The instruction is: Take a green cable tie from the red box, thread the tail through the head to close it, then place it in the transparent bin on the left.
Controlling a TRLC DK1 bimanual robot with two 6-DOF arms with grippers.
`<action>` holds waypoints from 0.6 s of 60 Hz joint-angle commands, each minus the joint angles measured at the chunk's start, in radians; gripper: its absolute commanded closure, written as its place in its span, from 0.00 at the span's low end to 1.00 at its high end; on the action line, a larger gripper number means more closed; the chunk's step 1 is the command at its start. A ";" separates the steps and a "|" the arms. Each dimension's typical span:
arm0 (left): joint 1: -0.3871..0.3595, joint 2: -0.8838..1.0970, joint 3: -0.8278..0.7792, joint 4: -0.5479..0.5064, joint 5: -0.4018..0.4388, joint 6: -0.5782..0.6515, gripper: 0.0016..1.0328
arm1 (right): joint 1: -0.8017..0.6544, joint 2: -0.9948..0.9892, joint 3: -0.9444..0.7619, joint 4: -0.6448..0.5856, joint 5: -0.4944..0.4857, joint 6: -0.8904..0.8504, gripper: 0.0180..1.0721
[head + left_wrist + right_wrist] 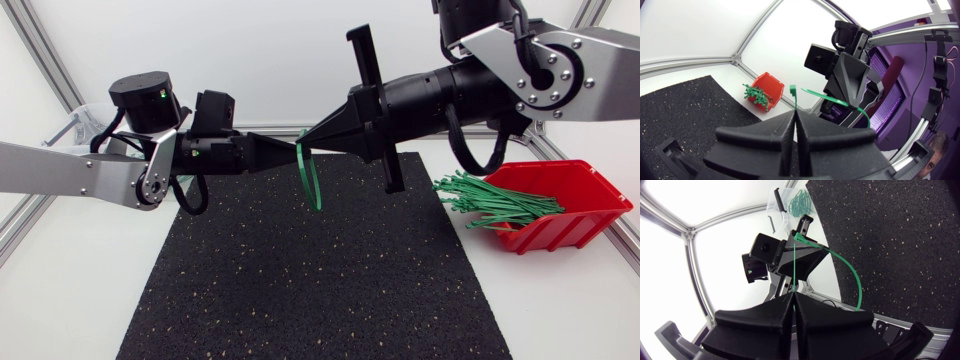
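Facing grippers [301, 144], perhaps touching, on cable tie [312, 185]

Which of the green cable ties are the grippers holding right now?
The single looped tie, pinched between the left gripper and right gripper above the mat. The other ties lie bunched in the red box.

White table [565, 305] carries black speckled mat [310, 280], red box [575, 220], transparent bin [781, 197].

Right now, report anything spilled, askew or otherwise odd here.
Only the green cable ties: the bundle splays out past the red box's open front, tips fanning toward the black mat. They have not fully spilled out, and nothing looks damaged.
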State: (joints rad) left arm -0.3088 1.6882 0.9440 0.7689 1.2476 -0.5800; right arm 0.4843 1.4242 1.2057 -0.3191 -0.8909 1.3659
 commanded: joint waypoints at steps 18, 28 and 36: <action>0.007 -0.038 -0.016 0.029 0.000 -0.030 0.97 | -0.015 0.021 -0.029 0.014 -0.006 0.041 0.95; 0.010 -0.024 -0.011 0.035 -0.004 -0.030 0.97 | -0.009 0.007 -0.029 0.014 -0.006 0.039 0.95; 0.017 0.004 -0.004 0.041 -0.005 -0.034 0.97 | -0.004 0.002 -0.029 0.015 -0.005 0.041 0.95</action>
State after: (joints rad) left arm -0.3031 1.6707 0.9440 0.7872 1.2442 -0.5816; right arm 0.4759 1.4284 1.2034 -0.3111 -0.8909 1.3659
